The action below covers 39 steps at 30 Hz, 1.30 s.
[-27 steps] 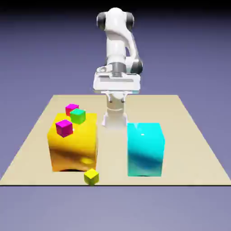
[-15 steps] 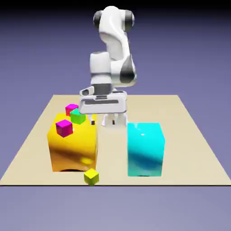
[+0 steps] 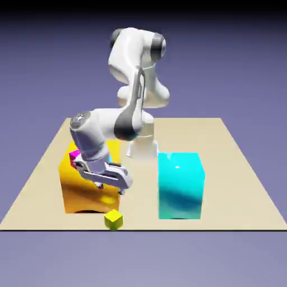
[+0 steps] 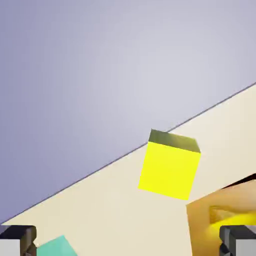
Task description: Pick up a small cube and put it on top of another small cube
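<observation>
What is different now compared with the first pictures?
The arm has swung toward the exterior view's left and come forward and down; its open gripper now hangs near the yellow cube, hiding the small green cube and the hot-pink one. Nothing has been grasped. The yellow cube, orange block and cyan block stayed put.

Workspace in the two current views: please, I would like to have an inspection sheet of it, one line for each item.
Surface: pale tabletop, no marks seen
Job's things: small yellow cube near the table's front edge, not gripped; hot-pink cube cannot be made out
Clutter: big orange block, big cyan block, magenta cube partly behind the hand
Gripper: open, nothing between its fingertips
Cables: nothing seen
Surroundings: plain blue-violet backdrop
</observation>
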Each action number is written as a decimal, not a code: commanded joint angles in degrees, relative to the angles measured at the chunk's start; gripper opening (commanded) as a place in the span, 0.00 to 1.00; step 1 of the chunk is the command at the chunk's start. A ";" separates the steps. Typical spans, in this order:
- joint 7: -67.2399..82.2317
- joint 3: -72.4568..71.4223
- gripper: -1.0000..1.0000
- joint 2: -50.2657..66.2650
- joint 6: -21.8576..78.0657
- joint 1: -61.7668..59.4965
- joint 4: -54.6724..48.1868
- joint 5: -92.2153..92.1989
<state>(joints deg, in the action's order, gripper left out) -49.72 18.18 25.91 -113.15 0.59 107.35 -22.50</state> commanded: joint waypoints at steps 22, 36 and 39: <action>-2.72 7.14 0.00 23.56 23.59 0.14 -20.81 -9.19; -3.34 6.82 0.00 -0.64 32.60 4.85 -11.20 0.91; -2.09 7.79 0.00 -6.86 34.64 4.26 -7.35 4.83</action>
<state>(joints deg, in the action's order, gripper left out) -51.83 25.98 19.05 -78.51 4.85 100.00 -17.77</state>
